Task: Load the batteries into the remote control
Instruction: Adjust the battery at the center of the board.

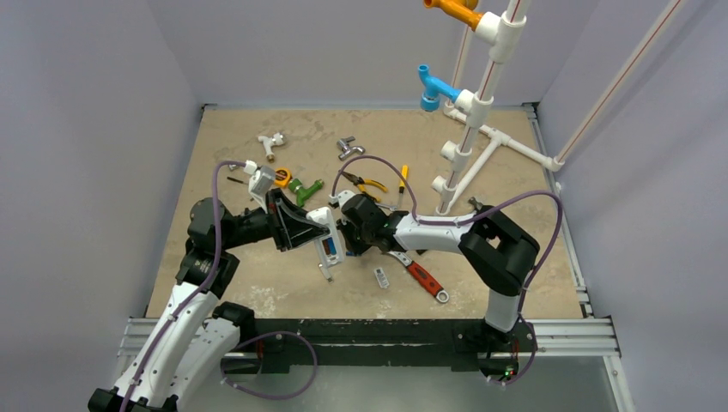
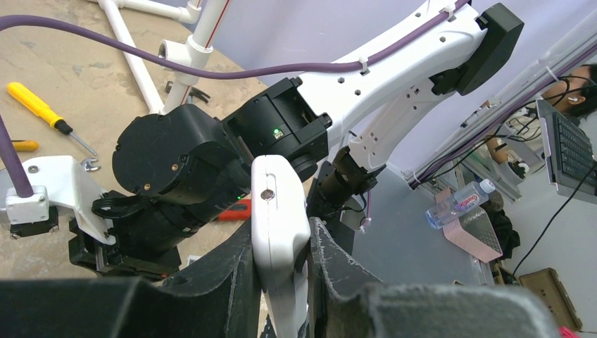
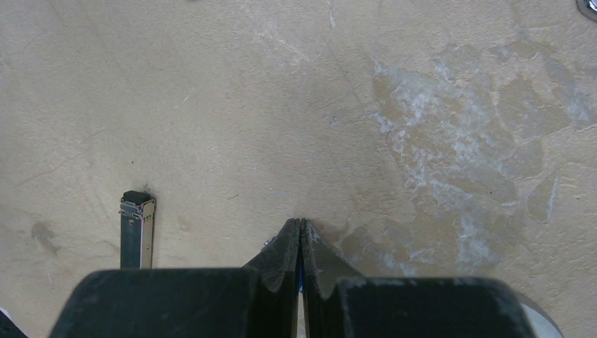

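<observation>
My left gripper (image 2: 281, 224) is shut on the remote control (image 2: 278, 204), a white body seen edge-on between the dark fingers. From above, the remote control (image 1: 329, 240) hangs over the table's middle with its back recess facing up. Blue shows in that recess, one of the batteries (image 1: 331, 250); I cannot tell how many sit there. My right gripper (image 1: 346, 238) is down near the table, well below the remote. In the right wrist view this gripper (image 3: 301, 224) is shut, tips touching, with a thin blue sliver visible low in the slit behind them.
A red-handled wrench (image 1: 422, 279) and a small silvery metal piece (image 1: 381, 277) lie just right of the remote; the piece (image 3: 137, 229) also shows on the sandy table. Pliers (image 1: 369, 182), a yellow screwdriver (image 1: 402, 178), a green fitting (image 1: 305, 189) and a white pipe frame (image 1: 468, 163) stand farther back.
</observation>
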`<state>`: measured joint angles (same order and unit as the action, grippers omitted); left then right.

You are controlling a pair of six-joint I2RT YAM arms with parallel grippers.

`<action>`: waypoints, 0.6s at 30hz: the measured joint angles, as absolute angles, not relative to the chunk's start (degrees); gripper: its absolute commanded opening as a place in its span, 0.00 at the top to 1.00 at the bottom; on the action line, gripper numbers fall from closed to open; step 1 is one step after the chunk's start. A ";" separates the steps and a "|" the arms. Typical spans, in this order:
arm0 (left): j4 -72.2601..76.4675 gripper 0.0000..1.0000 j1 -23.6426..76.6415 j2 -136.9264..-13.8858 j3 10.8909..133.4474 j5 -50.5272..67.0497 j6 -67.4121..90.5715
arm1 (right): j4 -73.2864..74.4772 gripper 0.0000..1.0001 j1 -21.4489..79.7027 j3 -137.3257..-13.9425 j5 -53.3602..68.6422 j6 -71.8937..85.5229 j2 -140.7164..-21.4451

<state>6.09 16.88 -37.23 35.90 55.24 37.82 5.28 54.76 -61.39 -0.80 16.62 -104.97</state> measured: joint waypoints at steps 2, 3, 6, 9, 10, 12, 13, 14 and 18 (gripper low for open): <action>6.09 1.00 16.88 -37.23 35.90 55.27 37.82 | 5.45 1.00 54.76 -61.41 -0.56 16.40 -104.97; 6.09 1.00 16.88 -37.23 35.90 55.24 37.82 | 5.52 1.00 54.76 -61.45 -0.45 16.38 -104.97; 6.09 1.00 16.88 -37.23 35.90 55.27 37.82 | 5.76 1.00 54.76 -61.49 0.03 16.03 -104.97; 6.09 1.00 16.88 -37.23 35.90 55.24 37.82 | 5.91 1.00 54.87 -61.52 0.99 15.38 -104.97; 6.09 1.00 16.88 -37.23 35.90 55.24 37.82 | 5.96 1.00 54.96 -61.52 1.13 15.18 -104.97; 6.09 1.00 16.88 -37.23 35.90 55.24 37.85 | 6.11 1.00 55.20 -61.56 1.34 14.66 -104.95; 6.09 1.00 16.88 -37.23 35.90 55.22 37.82 | 6.31 1.00 55.31 -61.63 1.52 14.37 -104.97; 6.09 1.00 16.88 -37.23 35.90 55.22 37.85 | 6.46 1.00 55.42 -61.67 1.61 14.22 -104.97; 6.09 1.00 16.88 -37.23 35.90 55.22 37.85 | 6.87 1.00 55.72 -61.71 1.72 13.67 -104.90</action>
